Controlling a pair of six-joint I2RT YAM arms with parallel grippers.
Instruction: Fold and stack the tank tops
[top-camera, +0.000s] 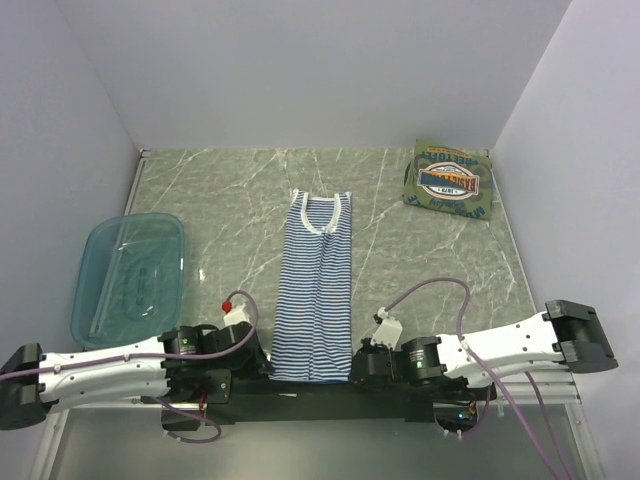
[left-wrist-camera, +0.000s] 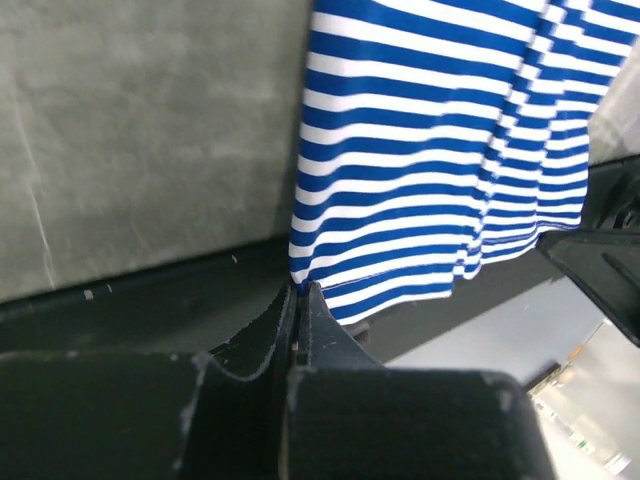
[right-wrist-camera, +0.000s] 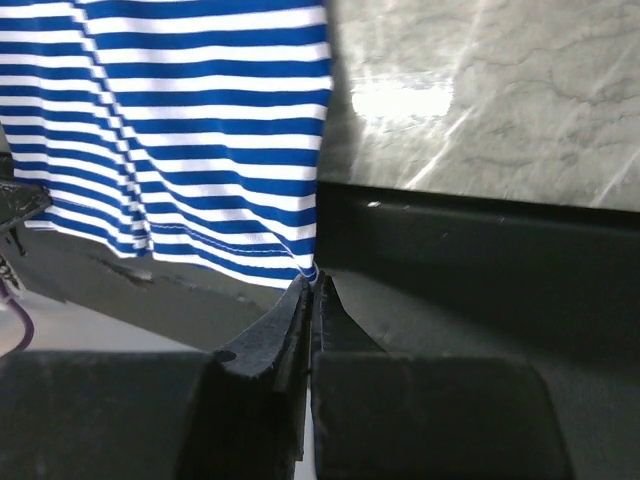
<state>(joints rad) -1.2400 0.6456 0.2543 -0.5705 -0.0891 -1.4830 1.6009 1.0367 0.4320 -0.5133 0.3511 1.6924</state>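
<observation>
— Marble, that tabletop (top-camera: 220, 190); what is lying on it?
— Centre frame, striped tank top (top-camera: 316, 290) is lying lengthwise; teal tub (top-camera: 128, 275) is sitting at left, olive tank top (top-camera: 450, 180) folded upper right.
— Pincers?
— Closed tight: left gripper (left-wrist-camera: 298, 290) and right gripper (right-wrist-camera: 312, 283) are each pinching a bottom hem corner.

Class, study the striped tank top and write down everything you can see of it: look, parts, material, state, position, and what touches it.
The striped tank top is soft, knit-looking cloth in navy and white bands, with white trim round the neckline at its far end. It lies flat on the marbled table as a narrow strip, apparently folded lengthwise, with its hem toward the arms. The left gripper is shut on the hem's left corner and the right gripper on its right corner.
</observation>
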